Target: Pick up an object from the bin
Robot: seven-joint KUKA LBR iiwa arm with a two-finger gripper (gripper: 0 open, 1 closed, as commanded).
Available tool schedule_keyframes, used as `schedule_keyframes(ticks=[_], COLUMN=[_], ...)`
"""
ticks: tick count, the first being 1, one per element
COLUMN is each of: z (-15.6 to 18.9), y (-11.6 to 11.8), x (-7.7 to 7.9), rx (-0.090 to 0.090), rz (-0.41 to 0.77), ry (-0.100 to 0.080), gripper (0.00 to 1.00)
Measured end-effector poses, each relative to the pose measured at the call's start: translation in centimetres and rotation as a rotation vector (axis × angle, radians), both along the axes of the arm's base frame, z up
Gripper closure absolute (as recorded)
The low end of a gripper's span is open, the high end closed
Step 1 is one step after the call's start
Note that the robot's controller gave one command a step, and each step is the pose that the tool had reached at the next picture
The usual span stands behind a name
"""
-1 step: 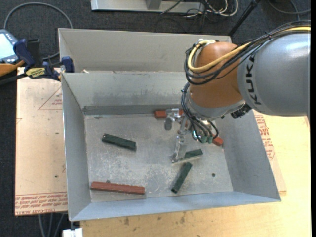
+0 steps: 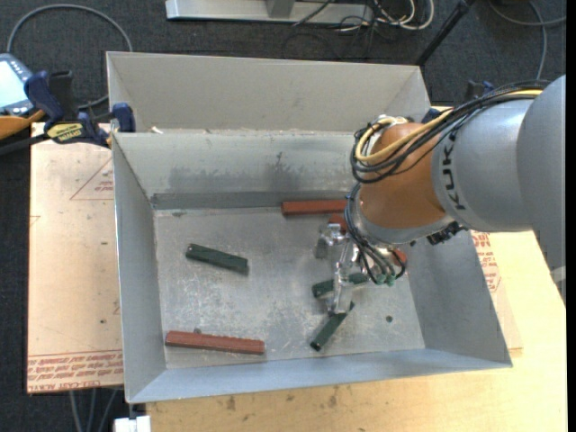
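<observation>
Centre gripper (image 2: 340,306) on short green block (image 2: 322,288), right of middle, then lift straight; cannot tell whether spread or pressed together.

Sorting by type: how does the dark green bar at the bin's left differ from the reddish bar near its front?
The green bar is dark and shorter; the reddish bar is brick-coloured and longer. The green bar lies farther back than the reddish bar and tilts slightly more. Both are slim and lie flat.
</observation>
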State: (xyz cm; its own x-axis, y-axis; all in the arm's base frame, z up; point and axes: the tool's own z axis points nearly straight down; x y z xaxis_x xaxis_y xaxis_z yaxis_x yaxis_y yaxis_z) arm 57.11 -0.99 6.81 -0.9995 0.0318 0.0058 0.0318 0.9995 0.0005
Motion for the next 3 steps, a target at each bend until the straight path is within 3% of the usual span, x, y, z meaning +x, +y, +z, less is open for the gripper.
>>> schedule_keyframes(ticks=[1, 2, 3], z=[0.2, 0.2, 0.2], y=[-6.9, -2.0, -2.1], x=[3.1, 0.1, 0.1], rx=[-0.003, 0.004, 0.004], rz=[0.087, 0.897, 0.895], ry=[-0.010, -0.007, -0.007], gripper=[0.00, 0.00, 1.00])
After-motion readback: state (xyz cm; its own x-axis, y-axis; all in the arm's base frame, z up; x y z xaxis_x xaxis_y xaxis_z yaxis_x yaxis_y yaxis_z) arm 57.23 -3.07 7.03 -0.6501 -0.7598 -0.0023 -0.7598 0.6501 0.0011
